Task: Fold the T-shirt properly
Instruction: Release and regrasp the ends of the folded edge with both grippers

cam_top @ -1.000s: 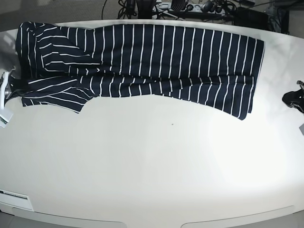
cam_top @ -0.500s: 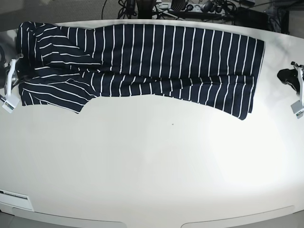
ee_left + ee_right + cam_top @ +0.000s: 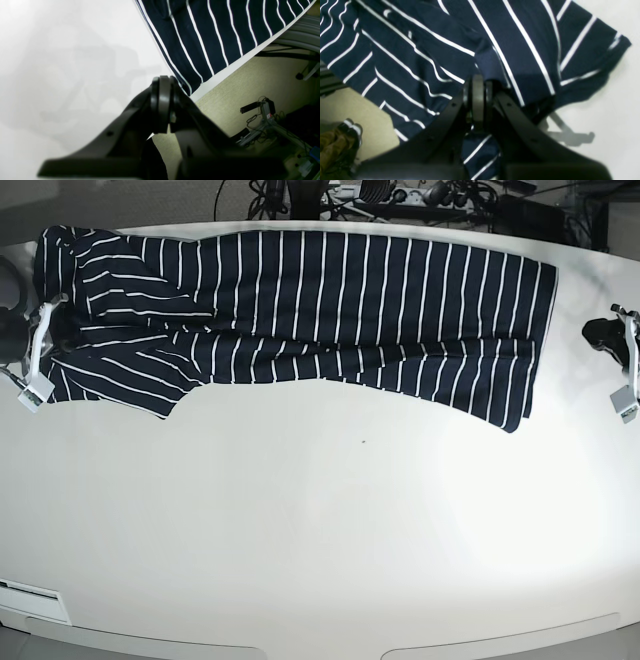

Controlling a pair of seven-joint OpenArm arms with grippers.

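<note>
From the left wrist the left gripper is closed on nothing beside the shirt's corner, from the right wrist the right gripper is closed over striped cloth, and the base view shows the shirt along the table's far edge.

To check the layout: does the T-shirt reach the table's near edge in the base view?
No, the T-shirt lies along the table's far side.

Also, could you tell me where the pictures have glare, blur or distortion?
Base view: the table edges curve from lens distortion, with a bright glare patch lower right. Left wrist view: the left gripper is close and soft; its faint shadow lies on the table. Right wrist view: the T-shirt looks slightly blurred.
</note>
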